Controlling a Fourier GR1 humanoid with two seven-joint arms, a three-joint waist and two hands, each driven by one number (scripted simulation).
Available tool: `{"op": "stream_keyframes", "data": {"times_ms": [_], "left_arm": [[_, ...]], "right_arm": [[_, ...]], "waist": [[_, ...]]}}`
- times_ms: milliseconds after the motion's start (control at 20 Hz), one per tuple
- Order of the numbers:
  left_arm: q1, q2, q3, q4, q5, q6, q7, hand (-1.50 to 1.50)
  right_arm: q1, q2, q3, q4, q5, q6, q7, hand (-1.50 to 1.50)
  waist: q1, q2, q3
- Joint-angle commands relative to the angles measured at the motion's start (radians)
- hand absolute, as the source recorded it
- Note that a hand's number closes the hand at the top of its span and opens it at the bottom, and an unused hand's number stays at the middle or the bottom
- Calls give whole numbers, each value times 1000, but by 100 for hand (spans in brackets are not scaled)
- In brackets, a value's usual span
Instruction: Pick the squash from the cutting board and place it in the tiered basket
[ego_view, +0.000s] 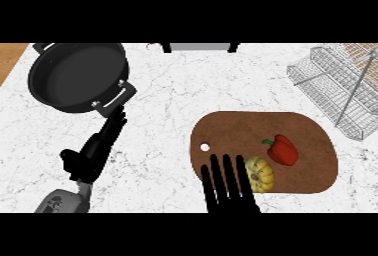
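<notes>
A small yellow ribbed squash (260, 174) lies near the front of the brown cutting board (244, 127), just left of a red bell pepper (283, 149). My right hand (227, 189) comes in from the lower edge with fingers straight and spread over the board's front left part; its fingertips stand just left of the squash, and I cannot tell whether they touch it. At the far right stands the wire tiered basket (336, 85). On the left my left hand (94, 150) is open, its fingers stretched toward the pan.
A black pan (74, 75) with side handles sits at the back left, close to my left fingertips. White marble counter lies between the pan and the board. A dark object (199, 47) stands at the back edge.
</notes>
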Motion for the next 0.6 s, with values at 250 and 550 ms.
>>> {"op": "stream_keyframes", "data": {"times_ms": [250,550], "left_arm": [[-3,-23,8,-49,-35,1,55,0],[7,-38,72,15,-54,-64,16,0]], "right_arm": [[79,23,-29,138,130,-94,62,-150],[117,-2,-62,170,144,-153,-10,-150]], "waist": [[9,4,2],[8,4,1]]}}
